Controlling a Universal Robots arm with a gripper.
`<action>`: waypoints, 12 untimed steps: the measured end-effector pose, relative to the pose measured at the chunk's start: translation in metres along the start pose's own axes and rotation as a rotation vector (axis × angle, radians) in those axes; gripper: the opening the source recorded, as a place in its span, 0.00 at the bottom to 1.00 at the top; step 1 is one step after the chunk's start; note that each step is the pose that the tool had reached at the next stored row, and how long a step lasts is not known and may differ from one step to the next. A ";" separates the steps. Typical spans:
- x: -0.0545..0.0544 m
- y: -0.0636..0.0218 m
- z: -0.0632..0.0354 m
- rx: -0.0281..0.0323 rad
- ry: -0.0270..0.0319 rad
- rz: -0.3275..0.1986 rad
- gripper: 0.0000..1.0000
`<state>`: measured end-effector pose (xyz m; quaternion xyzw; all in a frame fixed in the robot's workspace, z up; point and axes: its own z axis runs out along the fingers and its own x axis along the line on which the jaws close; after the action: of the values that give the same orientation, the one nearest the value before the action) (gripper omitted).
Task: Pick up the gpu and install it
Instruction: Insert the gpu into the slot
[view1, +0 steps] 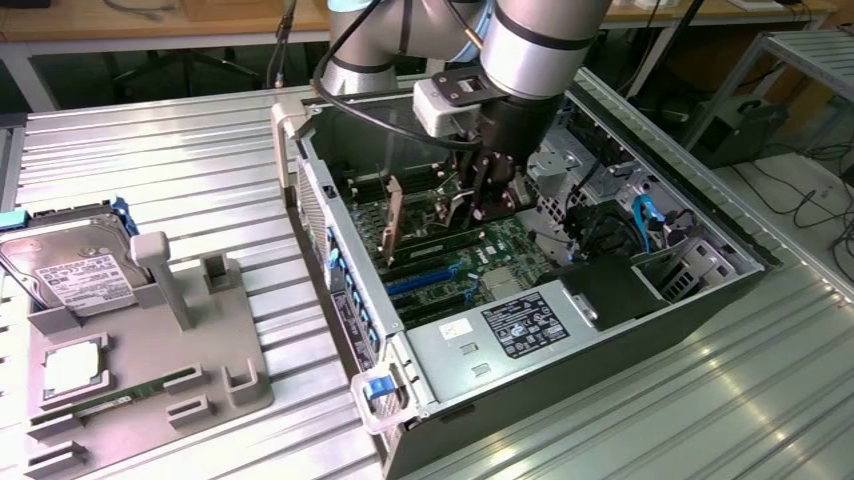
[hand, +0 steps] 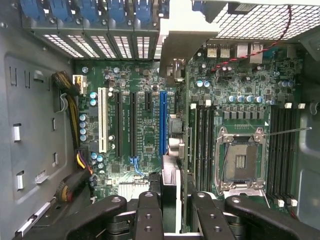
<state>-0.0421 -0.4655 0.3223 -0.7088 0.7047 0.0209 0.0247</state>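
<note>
My gripper (view1: 475, 208) is down inside the open computer case (view1: 400, 340), shut on the gpu (view1: 430, 216). The card stands on edge over the motherboard (view1: 514, 250), and its cream bracket (view1: 392, 222) points toward the case's rear wall. In the wrist view the gpu (hand: 170, 182) runs edge-on from between my black fingers (hand: 148, 215) to its bracket (hand: 177, 47) at the slot openings. It lies along the long blue slot (hand: 163, 122). Whether its edge touches the slot I cannot tell.
On the exterior view's left a grey fixture (view1: 147, 350) carries a silver hard drive (view1: 67, 265), a square chip (view1: 74, 365) and a green RAM stick (view1: 120, 395). Inside the case are the CPU socket (hand: 240, 160), memory slots (hand: 205, 142), a cable bundle (hand: 75, 100) and the power supply (view1: 523, 325).
</note>
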 end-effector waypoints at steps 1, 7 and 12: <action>0.000 0.0001 0.0002 0.0000 -0.0002 0.000 0.28; 0.000 0.0002 0.0006 0.0001 -0.0004 0.000 0.28; 0.001 0.0002 0.0029 0.0000 -0.0003 0.000 0.28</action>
<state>-0.0423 -0.4668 0.3193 -0.7087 0.7048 0.0210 0.0248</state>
